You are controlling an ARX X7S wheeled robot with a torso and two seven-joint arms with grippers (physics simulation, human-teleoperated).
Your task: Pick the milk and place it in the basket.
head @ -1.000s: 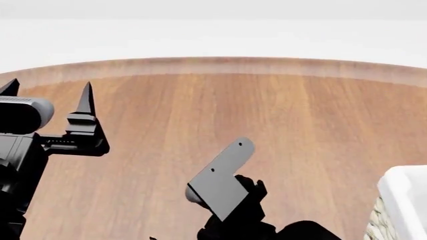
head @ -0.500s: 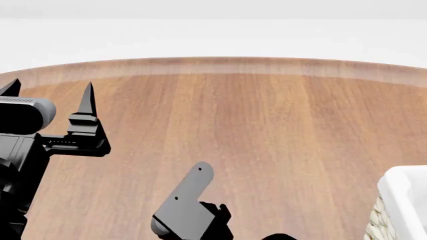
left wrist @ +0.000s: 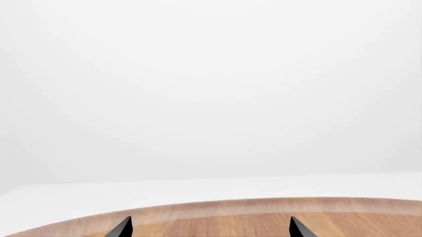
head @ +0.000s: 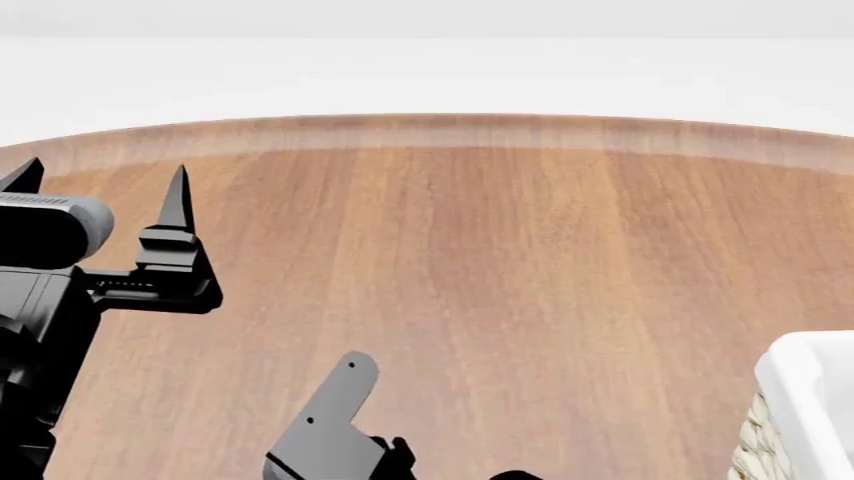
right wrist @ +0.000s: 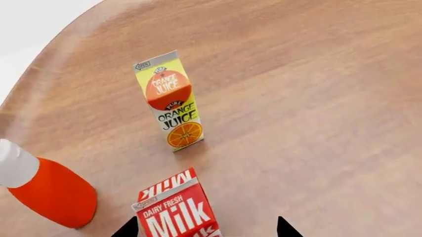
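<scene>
The milk, a carton with a red top and white "Milk" lettering, stands on the wooden table in the right wrist view. My right gripper is open, and the carton sits between its two dark fingertips, closer to one of them. In the head view only the right arm's grey bracket shows, at the bottom edge, and the milk is out of view there. A corner of the basket, with its white liner over wicker, shows at the lower right. My left gripper is raised at the left, open and holding nothing.
A yellow "Orange Juice" carton stands a little beyond the milk. A red bottle with a white cap stands beside the milk. The round wooden table ends in a curved far edge against a white background.
The right arm's bracket has slid down and to the left in the head view, towards the bottom edge. The left arm has not moved.
</scene>
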